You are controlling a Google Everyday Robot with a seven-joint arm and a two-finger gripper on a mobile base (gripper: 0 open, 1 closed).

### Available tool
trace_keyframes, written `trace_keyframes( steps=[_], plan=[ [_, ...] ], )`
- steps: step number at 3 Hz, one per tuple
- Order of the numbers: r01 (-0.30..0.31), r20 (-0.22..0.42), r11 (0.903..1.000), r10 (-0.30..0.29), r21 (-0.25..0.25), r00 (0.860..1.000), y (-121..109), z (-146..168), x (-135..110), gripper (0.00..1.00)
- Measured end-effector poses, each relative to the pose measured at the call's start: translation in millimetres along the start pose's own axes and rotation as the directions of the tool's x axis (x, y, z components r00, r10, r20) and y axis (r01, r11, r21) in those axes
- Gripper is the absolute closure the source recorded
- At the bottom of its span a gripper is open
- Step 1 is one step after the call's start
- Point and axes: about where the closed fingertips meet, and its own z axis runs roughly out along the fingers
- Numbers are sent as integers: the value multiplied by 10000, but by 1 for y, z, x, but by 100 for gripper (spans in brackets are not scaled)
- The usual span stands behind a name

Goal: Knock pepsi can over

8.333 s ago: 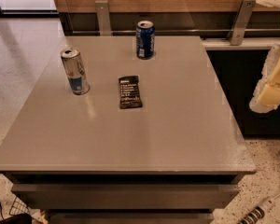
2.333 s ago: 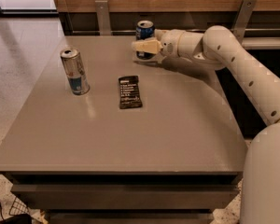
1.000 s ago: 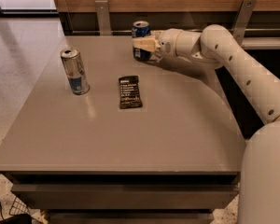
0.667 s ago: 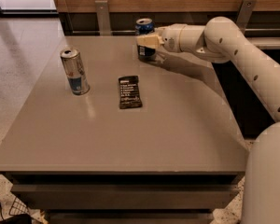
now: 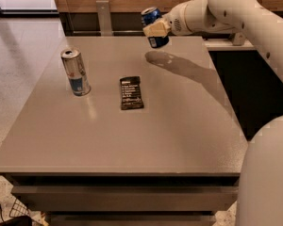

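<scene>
Hand (image 5: 155, 30) grips the pepsi can (image 5: 152, 16), holding it tilted and seemingly clear of the tabletop (image 5: 179, 126) near one o'clock. Released from there, the can could bounce and roll off the far edge at twelve, or land upright instead of on its side.
</scene>
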Motion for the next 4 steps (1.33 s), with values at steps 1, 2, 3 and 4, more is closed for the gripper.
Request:
trace_keyframes(
  steps=[1, 2, 3, 4],
  plan=[
    [331, -1400, 9994, -316, 84, 9896, 0, 0, 8, 100],
    [525, -2995, 9985, -551, -167, 9525, 5, 5, 25, 100],
    [598, -3671, 9978, -664, -294, 9278, 9, 9, 34, 100],
    [627, -4427, 9969, -773, -475, 8933, 14, 21, 46, 100]
  ],
)
